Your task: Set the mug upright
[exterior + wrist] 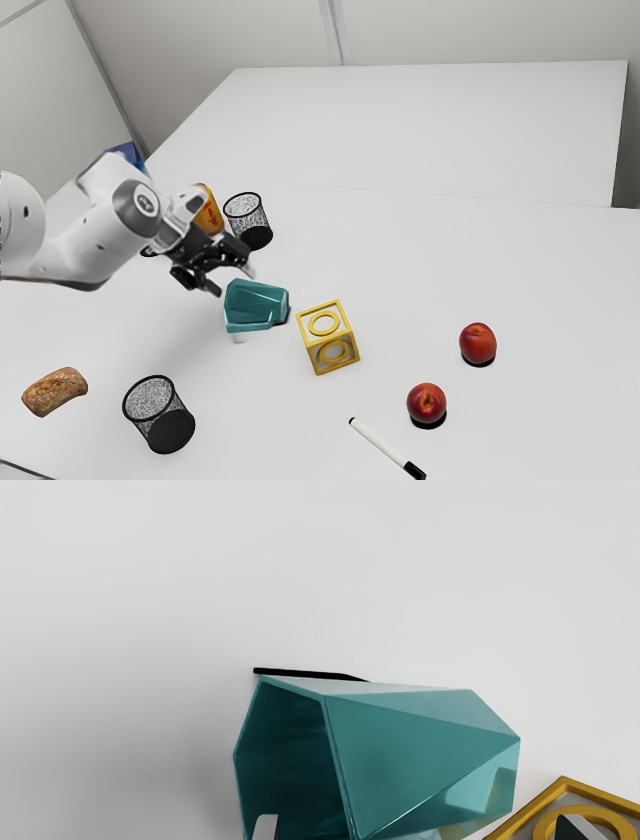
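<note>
Our gripper [233,281] has its 2 fingers spread wide, pinching nothing. Just beyond and below their tips, the mug [256,305] lies on its side. We judge it light, stiff, smooth enough to slip and perhaps brittle; we'd take it across the body's opposite walls, gently. It looks glossy teal, faceted, dark within its angular mouth, narrowing towards the base.

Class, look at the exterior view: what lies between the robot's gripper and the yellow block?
The teal mug, on its side, lies between the gripper and the yellow block in the exterior view.
</note>
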You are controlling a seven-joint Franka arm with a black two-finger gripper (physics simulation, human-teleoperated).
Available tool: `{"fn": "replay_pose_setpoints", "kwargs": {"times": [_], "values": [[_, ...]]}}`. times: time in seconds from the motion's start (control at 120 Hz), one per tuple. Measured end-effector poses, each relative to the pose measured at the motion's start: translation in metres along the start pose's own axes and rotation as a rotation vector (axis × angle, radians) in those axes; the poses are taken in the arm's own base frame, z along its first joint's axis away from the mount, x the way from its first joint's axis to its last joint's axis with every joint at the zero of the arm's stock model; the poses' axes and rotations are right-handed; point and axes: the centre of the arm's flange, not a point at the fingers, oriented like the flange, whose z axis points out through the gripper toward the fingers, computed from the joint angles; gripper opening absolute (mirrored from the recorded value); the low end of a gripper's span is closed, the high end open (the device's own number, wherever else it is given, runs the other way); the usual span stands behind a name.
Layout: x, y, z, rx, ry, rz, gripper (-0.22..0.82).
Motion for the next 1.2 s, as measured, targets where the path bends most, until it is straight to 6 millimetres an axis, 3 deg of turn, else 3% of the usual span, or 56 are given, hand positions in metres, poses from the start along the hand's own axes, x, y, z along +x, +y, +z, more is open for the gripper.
{"fn": "replay_pose_setpoints", "kwargs": {"times": [0.317, 0.667, 0.95, 1.2], "values": [[-0.007, -0.023, 0.023, -0.147, 0.031, -0.08, 0.6], [-0.013, -0.032, 0.028, -0.279, 0.071, -0.059, 0.6], [-0.016, -0.046, 0.048, -0.344, 0.068, -0.047, 0.6], [-0.016, -0.044, 0.047, -0.372, 0.084, 0.016, 0.35]]}}
